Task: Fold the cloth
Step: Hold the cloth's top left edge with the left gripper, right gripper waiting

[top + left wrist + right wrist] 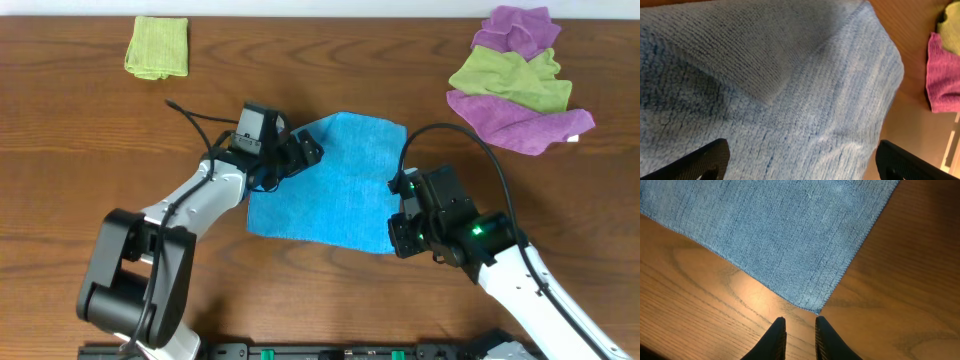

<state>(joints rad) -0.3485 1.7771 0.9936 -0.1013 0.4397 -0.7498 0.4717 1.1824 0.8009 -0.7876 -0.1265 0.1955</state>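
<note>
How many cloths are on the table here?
5: blue cloth at centre; folded green cloth far left; at far right a pile of upper purple cloth, middle green cloth and lower purple cloth. The pile may hide more.

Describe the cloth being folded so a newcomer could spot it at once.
On the wooden table, look at the middle, between the left gripper and the right gripper. The blue cloth lies spread there. It is the only blue one: a folded yellow-green cloth sits at the back left, a pile of purple and green cloths at the back right.
</note>
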